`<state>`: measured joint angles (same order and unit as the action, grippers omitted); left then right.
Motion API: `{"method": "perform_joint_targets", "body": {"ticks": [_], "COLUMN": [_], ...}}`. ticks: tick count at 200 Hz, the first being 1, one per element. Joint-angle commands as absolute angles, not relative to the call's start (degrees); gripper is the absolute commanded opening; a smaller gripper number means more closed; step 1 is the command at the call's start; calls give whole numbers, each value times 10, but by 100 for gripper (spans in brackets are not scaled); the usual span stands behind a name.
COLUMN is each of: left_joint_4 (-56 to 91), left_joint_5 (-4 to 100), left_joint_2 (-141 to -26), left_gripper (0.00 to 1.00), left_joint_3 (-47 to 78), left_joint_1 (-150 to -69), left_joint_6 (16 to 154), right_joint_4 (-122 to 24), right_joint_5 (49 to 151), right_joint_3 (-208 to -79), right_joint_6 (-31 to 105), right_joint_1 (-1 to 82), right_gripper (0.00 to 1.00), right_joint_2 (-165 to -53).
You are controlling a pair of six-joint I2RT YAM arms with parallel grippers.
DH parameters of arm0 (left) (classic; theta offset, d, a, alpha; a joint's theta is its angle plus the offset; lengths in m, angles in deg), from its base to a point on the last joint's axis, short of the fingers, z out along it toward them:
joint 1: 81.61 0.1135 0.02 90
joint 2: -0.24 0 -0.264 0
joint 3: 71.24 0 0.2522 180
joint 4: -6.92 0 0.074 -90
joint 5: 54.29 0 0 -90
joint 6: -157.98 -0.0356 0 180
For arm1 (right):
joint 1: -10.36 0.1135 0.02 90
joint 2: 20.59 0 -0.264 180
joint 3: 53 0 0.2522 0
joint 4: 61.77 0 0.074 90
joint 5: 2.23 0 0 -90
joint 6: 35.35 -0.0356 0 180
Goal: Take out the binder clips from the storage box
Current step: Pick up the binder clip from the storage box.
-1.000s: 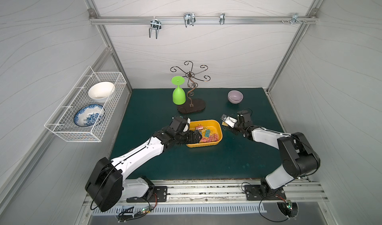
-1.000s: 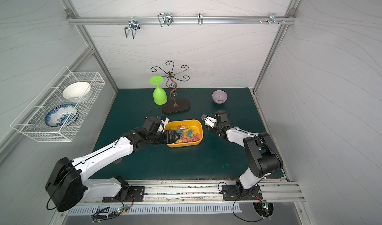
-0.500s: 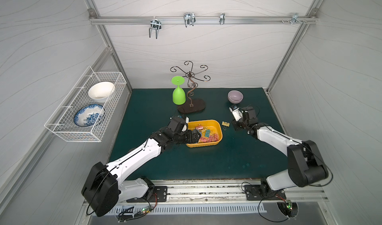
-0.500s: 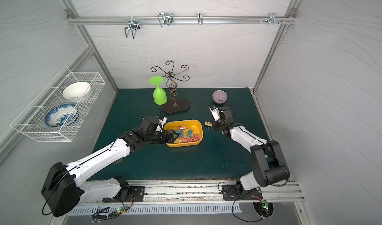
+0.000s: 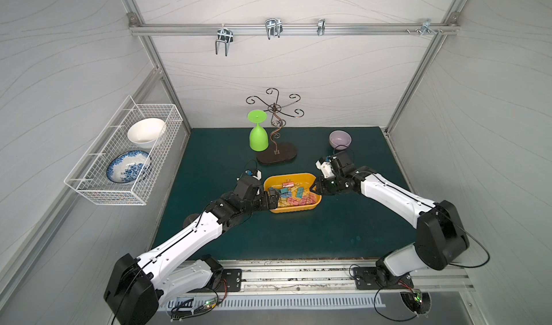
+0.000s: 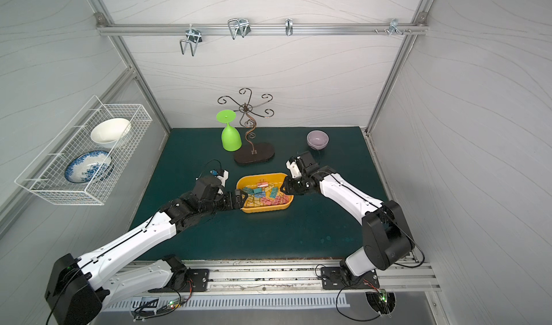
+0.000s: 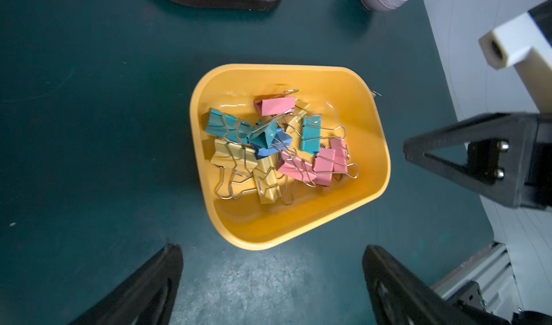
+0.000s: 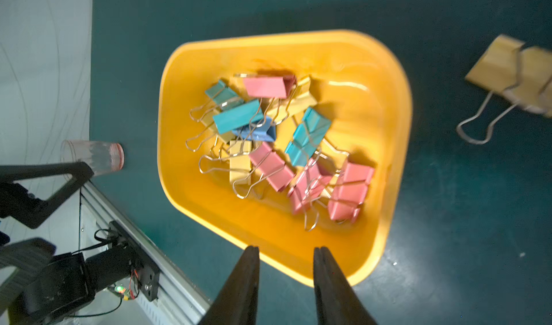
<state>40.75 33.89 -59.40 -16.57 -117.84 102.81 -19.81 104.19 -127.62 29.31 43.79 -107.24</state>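
**Over the yellow box: both hands empty, most clips not yet out**

Between the two arms, near the middle of the desk (image 5: 298,236), sits the storage box (image 5: 294,209). I think it is placed there so that each arm can reach it from its own side. The binder clips (image 7: 268,147) lie inside it in one loose heap of pink, yellow, teal and blue. Their wire handles cross one another. A yellow clip (image 8: 504,66) lies outside already, on the desk just beside the box, on the right arm's side. The picture is blurred there, so it may be two clips lying together.

The left hand (image 5: 273,199) is at the left end of the box, with its fingers spread wide and nothing between them. Such a wide opening could take the rim of the box, perhaps to keep it from sliding, but this is only my judgement. The right hand (image 8: 286,250) hovers over the opposite end. Its fingers are apart by a narrow gap and hold nothing. A narrow gap suits the small body of one clip. Because the handles are tangled, lifting one clip may drag a neighbour with it.
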Motion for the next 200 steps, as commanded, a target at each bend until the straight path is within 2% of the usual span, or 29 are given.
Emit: {"method": "perform_joint_targets", "body": {"ticks": [1, 60, 95, 148, 164, 200], "left_joint_4": [391, 380, 380, 394, 397, 388], "left_joint_5": [299, 313, 340, 359, 363, 376], "left_joint_2": [-581, -578, -589, -609, -613, -618], "left_gripper": [99, 99, 99, 99, 99, 99], "left_joint_3": [-170, -172, -167, -162, -160, -158], "left_joint_1": [-1177, -1171, -1162, -1154, -1153, -1152], "left_joint_6": [1038, 1048, 1046, 1048, 1053, 1060], "right_joint_4": [-179, -147, -134, -157, -159, -170], "right_joint_5": [1018, 977, 999, 1032, 1034, 1045], "right_joint_3": [-1300, -1374, -1409, -1414, -1411, -1397], "right_joint_6": [232, 216, 222, 224, 223, 211], "right_joint_1": [444, 450, 450, 448, 445, 436], "right_gripper": [35, 34, 32, 20, 13, 7], "right_joint_2": [-1106, -1196, -1249, -1274, -1268, -1238]}}
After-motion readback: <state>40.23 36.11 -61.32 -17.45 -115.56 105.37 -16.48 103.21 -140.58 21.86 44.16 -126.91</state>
